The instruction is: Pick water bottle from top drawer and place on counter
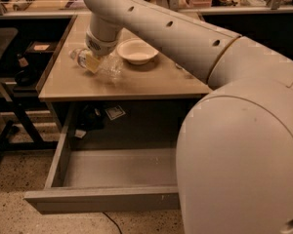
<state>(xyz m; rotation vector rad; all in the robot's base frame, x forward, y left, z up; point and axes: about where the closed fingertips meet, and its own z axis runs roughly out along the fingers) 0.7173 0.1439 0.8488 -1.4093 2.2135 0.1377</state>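
The water bottle (110,67) is a small clear crinkled bottle lying tilted on the left part of the counter (146,82), its neck end pointing left. My gripper (94,61) comes down from the large white arm and sits right at the bottle, covering its middle. The top drawer (102,199) is pulled open below the counter. The part of its grey floor that shows is bare but for a few small items at the back left, and my arm hides its right side.
A white bowl (136,51) stands on the counter just right of the gripper. A dark shelf unit (19,77) stands to the left of the counter. Small items lie at the back left of the open drawer. My arm's bulky body fills the right foreground.
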